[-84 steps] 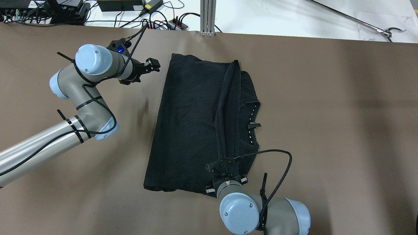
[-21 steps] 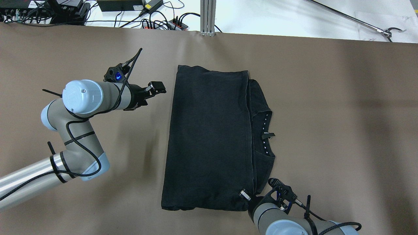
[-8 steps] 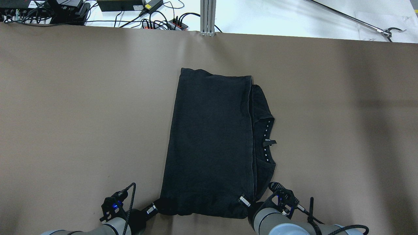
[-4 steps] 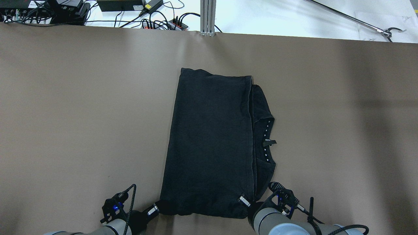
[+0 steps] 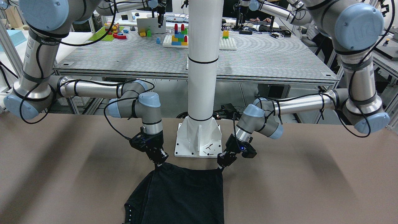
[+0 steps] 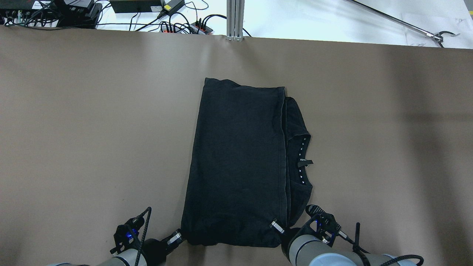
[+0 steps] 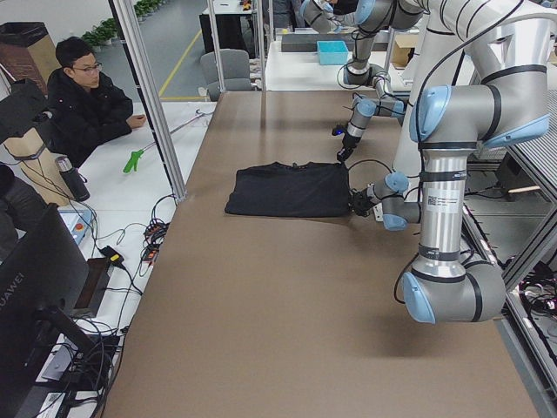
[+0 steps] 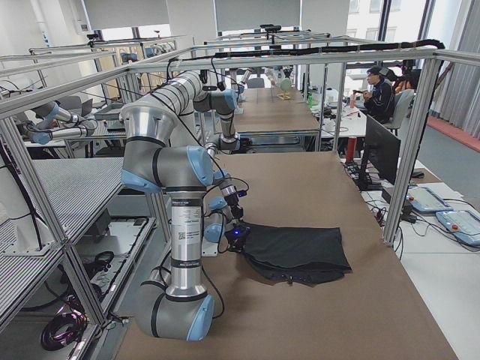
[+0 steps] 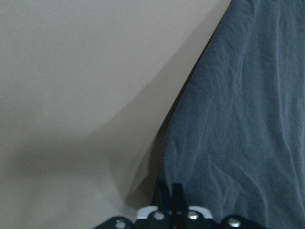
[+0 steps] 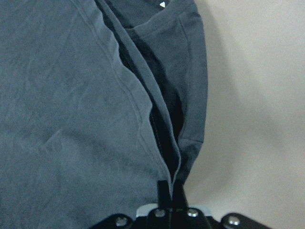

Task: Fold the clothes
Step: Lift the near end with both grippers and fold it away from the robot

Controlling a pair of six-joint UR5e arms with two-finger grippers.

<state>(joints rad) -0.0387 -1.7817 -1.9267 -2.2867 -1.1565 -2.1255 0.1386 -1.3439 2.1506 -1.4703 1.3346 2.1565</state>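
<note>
Pinching the two near corners, we have our left gripper (image 6: 180,233) and right gripper (image 6: 276,226) clamped shut on the clothes (image 6: 236,162). They lie mid-table (image 6: 92,129), near edge held up off the table, long axis running away from us, neckline (image 6: 301,162) facing our right.

counter (image 6: 92,129): brown, matte | white pillar (image 5: 202,77) w/ base plate (image 5: 198,141) at robot-side edge, mid | alu post (image 6: 235,20) at far edge, mid | pwr strips + cables (image 6: 177,26) beyond far-left corner | reacher tool (image 6: 406,24) beyond far-right corner | seated person (image 7: 87,104), black jacket, off far edge | toy blocks (image 5: 178,35) on bench behind pillar
</note>
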